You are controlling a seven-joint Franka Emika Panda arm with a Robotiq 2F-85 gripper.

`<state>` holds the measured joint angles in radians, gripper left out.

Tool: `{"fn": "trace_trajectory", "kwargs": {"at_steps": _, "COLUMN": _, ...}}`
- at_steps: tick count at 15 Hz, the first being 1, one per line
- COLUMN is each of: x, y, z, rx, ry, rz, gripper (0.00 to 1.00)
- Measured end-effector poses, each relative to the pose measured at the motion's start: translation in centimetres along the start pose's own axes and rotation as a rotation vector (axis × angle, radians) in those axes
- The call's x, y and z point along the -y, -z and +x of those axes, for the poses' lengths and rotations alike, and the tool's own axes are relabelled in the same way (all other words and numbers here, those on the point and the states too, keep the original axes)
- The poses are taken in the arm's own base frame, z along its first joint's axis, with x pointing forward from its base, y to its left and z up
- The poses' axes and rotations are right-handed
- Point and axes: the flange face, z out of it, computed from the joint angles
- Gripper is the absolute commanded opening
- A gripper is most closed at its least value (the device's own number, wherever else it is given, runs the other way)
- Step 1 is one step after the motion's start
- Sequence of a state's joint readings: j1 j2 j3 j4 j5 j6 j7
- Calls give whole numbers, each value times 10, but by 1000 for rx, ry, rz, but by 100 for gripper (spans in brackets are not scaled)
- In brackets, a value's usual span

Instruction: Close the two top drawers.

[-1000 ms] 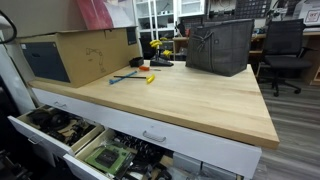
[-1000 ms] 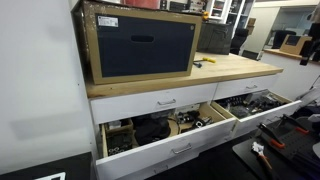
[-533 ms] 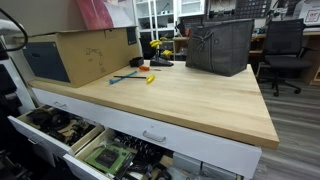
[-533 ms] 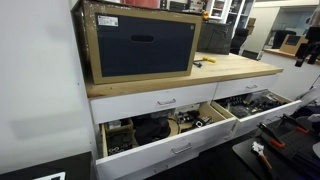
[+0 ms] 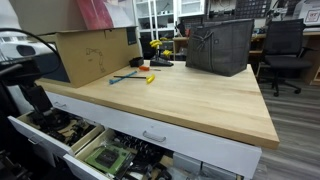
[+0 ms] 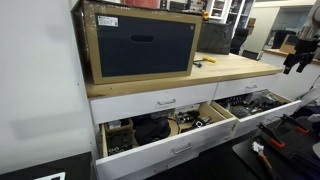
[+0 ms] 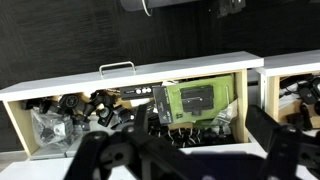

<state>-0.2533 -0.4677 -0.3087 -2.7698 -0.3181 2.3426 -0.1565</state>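
My tool (image 7: 178,145), blurred along the bottom of the wrist view, has its fingers (image 7: 272,138) spread wide apart with nothing between them. Past it the drawer with a flat green package stands pulled out mid-frame, and in an exterior view the drawer with dark tools (image 5: 48,124) is open at lower left. Above, the wooden worktop (image 5: 190,105) carries a cardboard box (image 5: 85,55) at upper left

Two open drawers (image 6: 150,157) jut out (partly filled); their fronts stand unobstructed.
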Motion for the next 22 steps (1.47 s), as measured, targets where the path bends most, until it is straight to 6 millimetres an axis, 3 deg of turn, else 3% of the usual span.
{"fn": "trace_trajectory", "kwargs": {"at_steps": 9, "x": -43, "y": -83, "z": 45, "rx": 30, "ry": -18, "rz": -47, "gripper": 100}}
{"fn": "trace_trajectory", "kwargs": {"at_steps": 15, "x": -63, "y": -149, "z": 64, "rx": 106, "ry": 32, "rz": -75, "gripper": 100}}
{"fn": "trace_trajectory", "kwargs": {"at_steps": 16, "x": -64, "y": -161, "z": 66, "rx": 120, "ry": 47, "rz": -82, "gripper": 75}}
{"fn": "trace_trajectory", "kwargs": {"at_steps": 18, "x": -66, "y": -184, "z": 71, "rx": 144, "ry": 87, "rz": -96, "gripper": 66}}
{"fn": "trace_trajectory", "kwargs": {"at_steps": 22, "x": -70, "y": -223, "z": 80, "rx": 174, "ry": 153, "rz": -122, "gripper": 34}}
